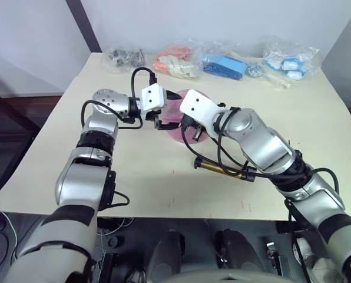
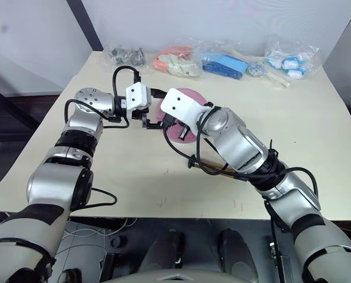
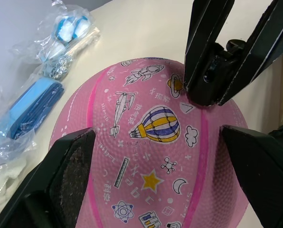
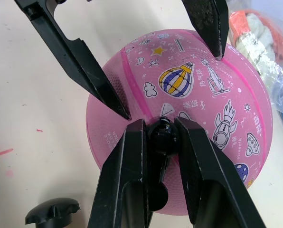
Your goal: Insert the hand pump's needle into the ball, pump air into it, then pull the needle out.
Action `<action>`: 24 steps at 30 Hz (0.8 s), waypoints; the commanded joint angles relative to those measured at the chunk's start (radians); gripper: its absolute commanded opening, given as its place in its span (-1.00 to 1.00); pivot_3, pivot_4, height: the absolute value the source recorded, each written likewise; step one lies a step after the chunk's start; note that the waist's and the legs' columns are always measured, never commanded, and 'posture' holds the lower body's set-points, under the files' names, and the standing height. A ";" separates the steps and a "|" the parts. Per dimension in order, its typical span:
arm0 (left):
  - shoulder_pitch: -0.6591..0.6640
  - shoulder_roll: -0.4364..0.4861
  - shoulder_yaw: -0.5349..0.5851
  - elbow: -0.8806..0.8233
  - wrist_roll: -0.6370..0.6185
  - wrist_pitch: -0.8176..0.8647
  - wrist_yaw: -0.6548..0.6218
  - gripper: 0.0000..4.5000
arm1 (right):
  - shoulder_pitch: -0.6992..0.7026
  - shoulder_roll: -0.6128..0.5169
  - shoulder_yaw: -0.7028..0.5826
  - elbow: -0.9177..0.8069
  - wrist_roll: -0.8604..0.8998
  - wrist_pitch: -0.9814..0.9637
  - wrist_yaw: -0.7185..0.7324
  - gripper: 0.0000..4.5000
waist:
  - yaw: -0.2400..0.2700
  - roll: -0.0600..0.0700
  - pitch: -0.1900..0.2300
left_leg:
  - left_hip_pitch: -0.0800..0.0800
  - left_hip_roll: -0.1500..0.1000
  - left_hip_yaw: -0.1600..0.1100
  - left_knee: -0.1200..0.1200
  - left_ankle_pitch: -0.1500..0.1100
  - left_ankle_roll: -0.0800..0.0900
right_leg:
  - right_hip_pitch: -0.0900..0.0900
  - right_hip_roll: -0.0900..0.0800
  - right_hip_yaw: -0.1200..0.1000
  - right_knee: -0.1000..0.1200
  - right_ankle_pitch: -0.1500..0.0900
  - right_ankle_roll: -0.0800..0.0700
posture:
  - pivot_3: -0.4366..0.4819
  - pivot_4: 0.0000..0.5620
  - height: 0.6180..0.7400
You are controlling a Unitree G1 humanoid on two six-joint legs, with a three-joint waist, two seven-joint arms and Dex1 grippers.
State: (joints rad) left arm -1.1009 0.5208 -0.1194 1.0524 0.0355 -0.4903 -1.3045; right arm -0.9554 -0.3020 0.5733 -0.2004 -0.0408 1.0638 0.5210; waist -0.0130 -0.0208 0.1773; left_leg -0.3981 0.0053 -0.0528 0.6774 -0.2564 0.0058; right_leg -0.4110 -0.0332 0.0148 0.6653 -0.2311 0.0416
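Needle (image 4: 161, 135) was pinched in the right tool (image 4: 163, 130), pressed straight against the ball (image 4: 198, 109); left tool (image 3: 155, 156) was spread wide around it.

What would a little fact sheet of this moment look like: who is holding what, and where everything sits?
Ball: pink ball with cartoon prints, on the table
Left gripper: left gripper open, fingers on either side of the ball
Right gripper: right gripper shut on the needle fitting, pressed to the ball's top
Hand pump: hand pump lying on the table, near the ball
Pump handle: black knob lying beside the ball
Background: plastic bags along the table's far edge
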 commanded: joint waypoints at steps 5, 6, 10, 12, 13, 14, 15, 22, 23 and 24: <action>0.034 -0.009 -0.046 0.014 0.060 0.042 0.068 1.00 | -0.026 -0.004 0.040 -0.094 -0.017 0.038 0.030 -0.85 | 0.002 0.000 0.000 | 0.000 0.000 0.000 0.000 0.000 0.000 | 0.000 0.000 0.000 0.000 0.000 0.000 | -0.05 -0.47 1.00; 0.036 -0.010 -0.049 0.013 0.064 0.044 0.074 1.00 | -0.029 -0.008 0.049 -0.103 -0.023 0.043 0.031 -0.85 | 0.002 0.000 0.000 | 0.000 0.000 0.000 0.000 0.000 0.000 | 0.000 0.000 0.000 0.000 0.000 0.000 | -0.05 -0.47 1.00; 0.035 -0.017 -0.062 0.020 0.084 0.057 0.103 1.00 | -0.045 -0.028 0.064 -0.129 -0.037 0.058 0.044 -0.85 | 0.005 0.000 0.000 | 0.000 0.000 -0.001 0.000 0.000 0.000 | 0.000 0.000 -0.001 0.000 0.000 0.000 | -0.05 -0.47 1.00; 0.033 -0.020 -0.070 0.026 0.095 0.062 0.118 1.00 | -0.050 -0.030 0.062 -0.142 -0.033 0.070 0.054 -0.85 | 0.007 0.000 0.000 | 0.000 -0.001 -0.001 0.000 0.000 0.000 | 0.000 -0.001 -0.001 0.000 0.000 0.000 | -0.05 -0.47 1.00; 0.031 -0.020 -0.075 0.030 0.100 0.067 0.128 1.00 | -0.052 -0.028 0.057 -0.148 -0.028 0.076 0.058 -0.85 | 0.008 0.000 0.000 | 0.000 -0.001 -0.001 0.000 0.000 0.000 | 0.001 -0.001 -0.001 0.000 0.000 0.000 | -0.05 -0.47 1.00; 0.029 -0.021 -0.081 0.034 0.106 0.070 0.138 1.00 | -0.055 -0.024 0.049 -0.155 -0.020 0.088 0.062 -0.85 | 0.009 0.000 0.000 | 0.000 -0.001 -0.001 0.000 0.000 0.000 | 0.001 -0.001 -0.001 -0.001 0.000 0.000 | -0.05 -0.47 1.00; 0.028 -0.022 -0.087 0.039 0.112 0.074 0.146 1.00 | -0.058 -0.020 0.042 -0.160 -0.013 0.097 0.066 -0.85 | 0.011 0.000 0.000 | 0.000 -0.001 -0.001 0.000 0.000 0.000 | 0.001 -0.001 -0.001 -0.001 0.000 0.000 | -0.05 -0.47 1.00; 0.029 -0.024 -0.116 0.052 0.133 0.087 0.167 1.00 | -0.074 -0.014 0.006 -0.180 0.016 0.132 0.073 -0.85 | 0.028 0.000 0.000 | 0.000 -0.001 -0.003 0.000 0.000 0.000 | 0.001 -0.001 -0.003 -0.001 0.000 0.000 | -0.05 -0.47 1.00; 0.029 -0.024 -0.120 0.053 0.136 0.090 0.169 1.00 | -0.075 -0.012 -0.003 -0.183 0.021 0.137 0.073 -0.85 | 0.029 0.000 0.000 | 0.000 -0.001 -0.003 0.000 0.000 0.000 | 0.001 -0.001 -0.003 -0.001 0.000 0.000 | -0.05 -0.47 1.00; 0.029 -0.024 -0.123 0.053 0.137 0.091 0.171 1.00 | -0.075 -0.010 -0.008 -0.187 0.025 0.141 0.072 -0.85 | 0.029 0.000 0.000 | 0.000 -0.002 -0.003 0.000 0.000 0.000 | 0.002 -0.002 -0.003 -0.001 0.000 0.000 | -0.05 -0.47 1.00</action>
State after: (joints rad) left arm -1.1038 0.4871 -0.1880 1.0318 0.0665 -0.4863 -1.2023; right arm -0.9887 -0.3334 0.6064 -0.2696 -0.0665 1.2033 0.5488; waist 0.0158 -0.0208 0.1773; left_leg -0.3983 0.0035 -0.0561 0.6774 -0.2561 0.0060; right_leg -0.4093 -0.0348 0.0115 0.6644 -0.2311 0.0417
